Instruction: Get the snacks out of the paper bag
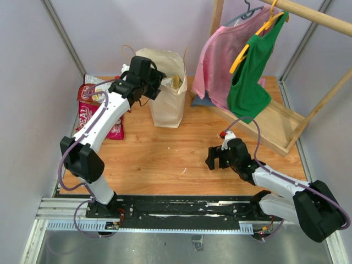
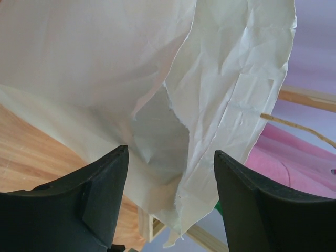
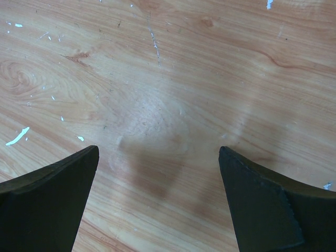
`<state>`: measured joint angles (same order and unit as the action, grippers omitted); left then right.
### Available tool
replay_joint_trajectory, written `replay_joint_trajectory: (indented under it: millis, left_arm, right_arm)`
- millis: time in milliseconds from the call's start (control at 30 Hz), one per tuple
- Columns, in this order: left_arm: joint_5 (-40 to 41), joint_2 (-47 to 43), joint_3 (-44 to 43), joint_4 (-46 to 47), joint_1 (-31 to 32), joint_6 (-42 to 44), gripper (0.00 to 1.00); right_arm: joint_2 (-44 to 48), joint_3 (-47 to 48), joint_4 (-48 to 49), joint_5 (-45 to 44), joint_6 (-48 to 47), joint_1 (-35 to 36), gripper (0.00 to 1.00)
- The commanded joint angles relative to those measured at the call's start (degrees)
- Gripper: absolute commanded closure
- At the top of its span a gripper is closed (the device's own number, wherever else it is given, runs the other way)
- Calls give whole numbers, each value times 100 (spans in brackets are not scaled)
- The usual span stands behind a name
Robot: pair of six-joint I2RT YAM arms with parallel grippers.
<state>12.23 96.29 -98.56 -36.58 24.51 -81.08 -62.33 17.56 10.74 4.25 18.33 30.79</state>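
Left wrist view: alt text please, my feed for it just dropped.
The left gripper, jaws open, faces the creased, torn wall of the paper bag close up, gripping nothing. Wooden table shows lower left, pink shirt at right.

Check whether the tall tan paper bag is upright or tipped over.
Upright: the tall tan paper bag stands on its base, mouth facing up.

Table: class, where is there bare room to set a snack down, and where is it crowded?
Bare table lies between the bag, the right gripper and the near rail. A narrower patch lies between bag and rack. Crowded: back left, snacks beside the left arm; back right, under the shirts.
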Motion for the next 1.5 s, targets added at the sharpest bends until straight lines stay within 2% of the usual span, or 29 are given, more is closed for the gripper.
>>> replay_joint_trajectory:
  millis: [0, 67, 200, 500, 600, 667, 833, 1467]
  left_arm:
    - [-18, 73, -190, -70, 23, 0, 33]
    - [-39, 113, -163, -102, 26, 12, 41]
    - [-102, 105, 24, -73, 34, -8, 64]
    - [-137, -207, 356, 11, 59, -8, 68]
    - [-149, -402, 526, 8, 54, -21, 80]
    - [-136, -588, 730, 19, 62, -50, 81]
    - [-98, -1230, 1496, 194, 87, -207, 98]
    - [270, -2638, 3499, -4, 644, -664, 99]
  right_arm:
    - [92, 179, -107, -107, -71, 128, 1]
    - [92, 177, -107, -109, -67, 124, 1]
    - [70, 186, -99, -84, -69, 129, 1]
    - [8, 196, -93, -76, -68, 129, 1]
    - [-14, 204, -82, -74, -70, 125, 1]
    - [-29, 215, -81, -65, -72, 127, 2]
    - [-56, 212, -59, -30, -67, 136, 2]
    - [-128, 227, 4, -14, -83, 251, 1]
